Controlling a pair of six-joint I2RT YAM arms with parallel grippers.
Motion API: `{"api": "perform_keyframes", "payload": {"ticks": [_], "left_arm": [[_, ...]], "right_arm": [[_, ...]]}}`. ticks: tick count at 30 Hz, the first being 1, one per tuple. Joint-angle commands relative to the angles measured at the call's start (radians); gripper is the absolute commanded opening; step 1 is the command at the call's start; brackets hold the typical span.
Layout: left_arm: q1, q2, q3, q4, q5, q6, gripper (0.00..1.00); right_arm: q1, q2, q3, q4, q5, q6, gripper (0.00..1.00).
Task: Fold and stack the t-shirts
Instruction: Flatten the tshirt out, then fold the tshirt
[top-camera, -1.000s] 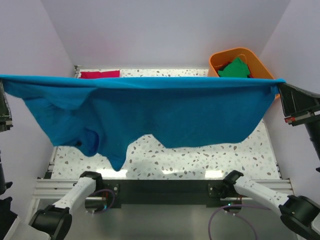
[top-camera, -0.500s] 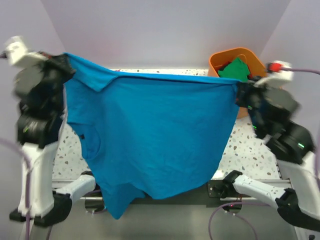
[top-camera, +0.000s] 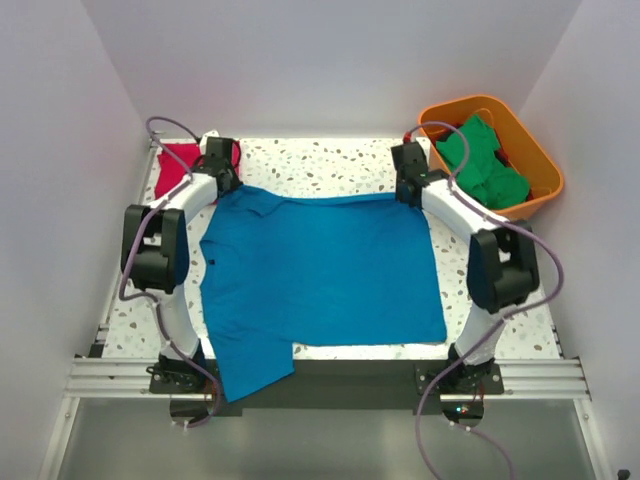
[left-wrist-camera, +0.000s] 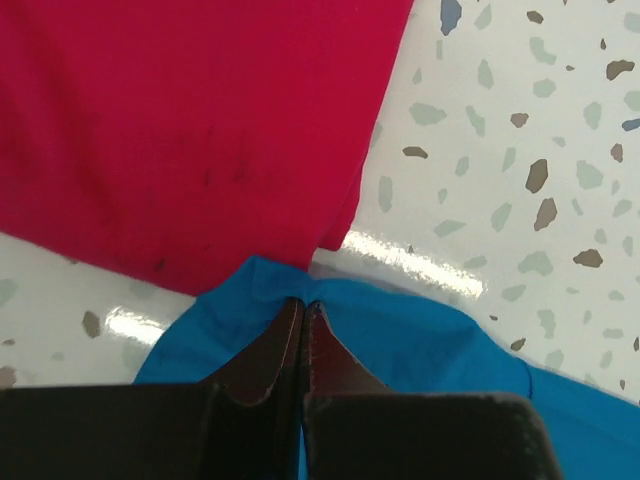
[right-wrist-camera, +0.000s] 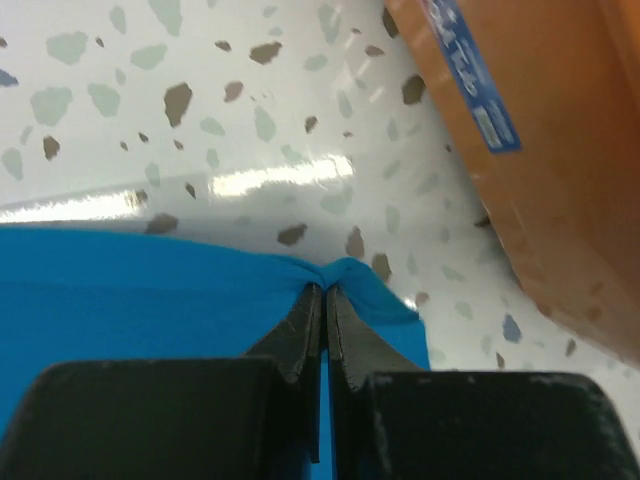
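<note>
Left gripper (top-camera: 224, 184) and right gripper (top-camera: 408, 192) are each pinching a far corner of the blue t-shirt (top-camera: 320, 270), jaws shut tight on the cloth.

Just beyond the blue t-shirt's far left corner, the red t-shirt (top-camera: 178, 160) is lying folded, and in the left wrist view the left gripper is bunching blue fabric right at the red hem. The blue t-shirt itself is lying spread flat on the speckled table (top-camera: 320, 158), front down or up I cannot tell. Its near left part, probably a sleeve, is hanging over the table's near edge. At the far right corner the right gripper is holding a small peak of blue cloth a little above the table. Beyond and to the right of that corner, the green t-shirts (top-camera: 485, 165) are sitting heaped in the orange bin (top-camera: 535, 150), apart from the blue t-shirt.
</note>
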Motion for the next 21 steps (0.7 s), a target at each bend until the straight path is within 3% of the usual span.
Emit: {"api": "perform_keyframes", "payload": {"ticks": [1, 7, 11, 21], "left_arm": [[0.009, 0.031, 0.11, 0.164, 0.038, 0.036, 0.0], [0.011, 0.09, 0.147, 0.132, 0.032, 0.047, 0.0], [0.011, 0.029, 0.11, 0.083, 0.032, 0.034, 0.0], [0.011, -0.274, -0.244, 0.046, 0.069, -0.045, 0.0]], "right_arm": [[-0.02, 0.065, 0.158, 0.104, -0.047, -0.039, 0.0], [-0.043, 0.17, 0.264, 0.077, -0.048, -0.063, 0.0], [-0.052, 0.161, 0.259, 0.061, -0.064, -0.085, 0.0], [-0.053, 0.064, 0.158, 0.078, -0.119, -0.325, 0.0]]}}
